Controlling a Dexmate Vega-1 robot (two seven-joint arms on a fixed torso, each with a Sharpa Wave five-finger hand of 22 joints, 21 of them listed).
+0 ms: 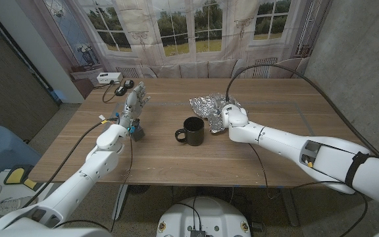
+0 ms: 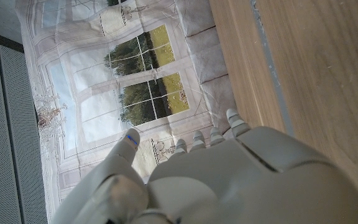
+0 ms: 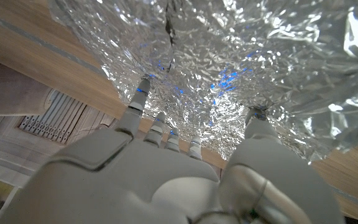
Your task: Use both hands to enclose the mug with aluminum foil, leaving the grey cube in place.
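Right hand (image 3: 185, 180) fills wrist view foreground, fingers (image 3: 143, 87) spread, tips at crumpled silver aluminum foil sheet (image 3: 241, 56); actual grip cannot tell. Foil (image 1: 210, 104) lies on wooden table (image 1: 176, 164), just behind dark green ceramic mug (image 1: 192, 130). Left hand (image 1: 133, 105) raised, fingers spread, holding nothing, above table.

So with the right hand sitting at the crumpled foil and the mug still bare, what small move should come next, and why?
Probably closing the right hand on the aluminum foil to grip it. Its fingers already reach the sheet, which lies behind the uncovered mug. The left hand stands raised above the table, holding nothing, and the grey cube needs no handling.
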